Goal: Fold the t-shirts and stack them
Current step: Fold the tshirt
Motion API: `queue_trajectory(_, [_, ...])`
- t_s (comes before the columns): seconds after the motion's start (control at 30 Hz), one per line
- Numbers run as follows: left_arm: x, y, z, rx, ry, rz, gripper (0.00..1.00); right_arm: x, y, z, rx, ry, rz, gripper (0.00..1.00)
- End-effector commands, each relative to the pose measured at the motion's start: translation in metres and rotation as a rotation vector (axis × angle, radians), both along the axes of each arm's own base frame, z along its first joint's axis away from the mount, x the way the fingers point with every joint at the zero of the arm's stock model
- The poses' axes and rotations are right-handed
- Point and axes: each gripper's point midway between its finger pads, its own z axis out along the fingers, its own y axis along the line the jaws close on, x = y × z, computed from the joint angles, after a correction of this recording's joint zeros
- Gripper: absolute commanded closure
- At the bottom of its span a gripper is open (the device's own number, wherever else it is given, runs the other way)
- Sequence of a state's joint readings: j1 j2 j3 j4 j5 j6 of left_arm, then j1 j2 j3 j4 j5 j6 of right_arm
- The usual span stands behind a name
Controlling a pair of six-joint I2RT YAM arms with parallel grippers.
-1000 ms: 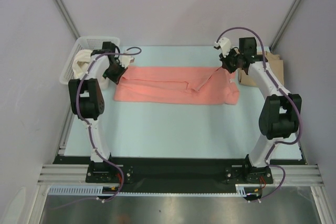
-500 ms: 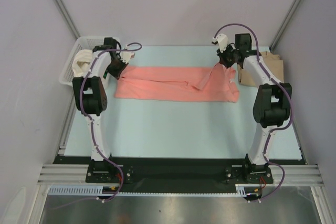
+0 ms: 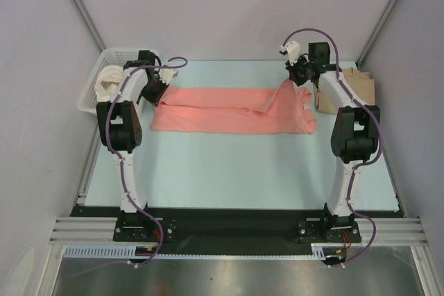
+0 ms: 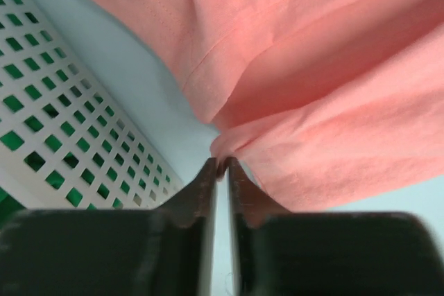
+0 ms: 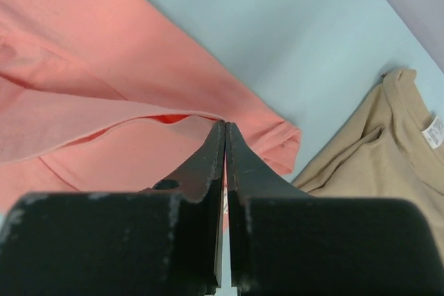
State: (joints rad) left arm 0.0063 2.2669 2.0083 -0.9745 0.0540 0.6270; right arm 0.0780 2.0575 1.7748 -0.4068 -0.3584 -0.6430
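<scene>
While both arms reach from the near edge toward the far part of the pale blue counter (image 3: 229, 171), the salmon-pink t-shirt (image 3: 232, 110) lies across the far half of it as a long band. It is folded along its length, with a loose flap of cloth lying on top near the middle. Its near edge rests flat on the counter.

About midway along the left end of the shirt, the left gripper (image 4: 222, 166) is pressed together on a small fold of the pink cloth. Only a thin slit is left between the fingers, and the cloth is bunched at their tips. At the far right corner the right gripper (image 5: 225, 129) is closed tight on the pink hem, and the cloth rises from the counter up to it.

Just beside the left gripper, at the far left corner of the counter, stands the white lattice basket (image 3: 128, 51). A cream-white t-shirt (image 3: 107, 82) lies in it, and green shows through the holes of its wall in the left wrist view.

Just beside the right end of the pink shirt — I cannot tell if they touch — a tan t-shirt (image 5: 374, 150) lies folded at the right edge of the counter, its neck label showing.
</scene>
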Motion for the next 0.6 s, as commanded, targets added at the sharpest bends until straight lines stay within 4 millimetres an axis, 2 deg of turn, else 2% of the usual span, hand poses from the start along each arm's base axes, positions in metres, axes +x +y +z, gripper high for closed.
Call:
queue_trajectory(0.0, [0.006,0.004,0.018,0.015,-0.057,0.033,0.78,0.028,-0.007,0.024,0.009,-0.093,-0.076,0.95])
queue_trajectory(0.03, [0.007,0.003,0.028,0.008,-0.079,0.038,0.64,0.032,-0.009,0.029,0.009,-0.115,-0.095,0.8])
queue_trajectory(0.1, [0.008,-0.003,0.041,-0.028,-0.122,0.027,0.57,0.034,-0.016,0.049,0.019,-0.157,-0.144,0.58])
queue_trajectory(0.13, [0.008,-0.019,0.064,-0.037,-0.175,-0.016,0.55,0.034,-0.018,0.059,0.029,-0.179,-0.155,0.54])
queue_trajectory(0.17, [0.01,-0.027,0.074,-0.044,-0.212,-0.039,0.54,0.029,-0.02,0.077,0.047,-0.206,-0.159,0.53])
queue_trajectory(0.2, [0.004,-0.032,0.074,-0.045,-0.214,-0.054,0.49,0.026,-0.021,0.087,0.071,-0.215,-0.157,0.52])
queue_trajectory(0.23, [0.003,-0.037,0.083,-0.044,-0.248,-0.069,0.48,0.021,-0.021,0.091,0.082,-0.209,-0.155,0.51])
queue_trajectory(0.27, [0.003,-0.046,0.104,-0.043,-0.314,-0.1,0.46,0.016,-0.019,0.093,0.089,-0.202,-0.142,0.51])
queue_trajectory(0.3, [-0.007,-0.048,0.094,-0.037,-0.294,-0.11,0.45,0.008,-0.014,0.096,0.104,-0.191,-0.111,0.51])
queue_trajectory(0.37, [-0.016,-0.058,0.093,-0.04,-0.294,-0.138,0.45,-0.008,-0.005,0.08,0.097,-0.12,-0.072,0.52])
queue_trajectory(0.5, [-0.042,-0.062,0.044,-0.051,-0.144,-0.143,0.5,-0.044,0.021,0.024,0.107,0.1,0.066,0.55])
queue_trajectory(0.53, [-0.046,-0.062,0.036,-0.055,-0.12,-0.138,0.51,-0.058,0.029,0.009,0.104,0.176,0.092,0.56])
queue_trajectory(0.57, [-0.05,-0.063,0.028,-0.064,-0.096,-0.138,0.52,-0.063,0.034,0.001,0.098,0.203,0.117,0.57])
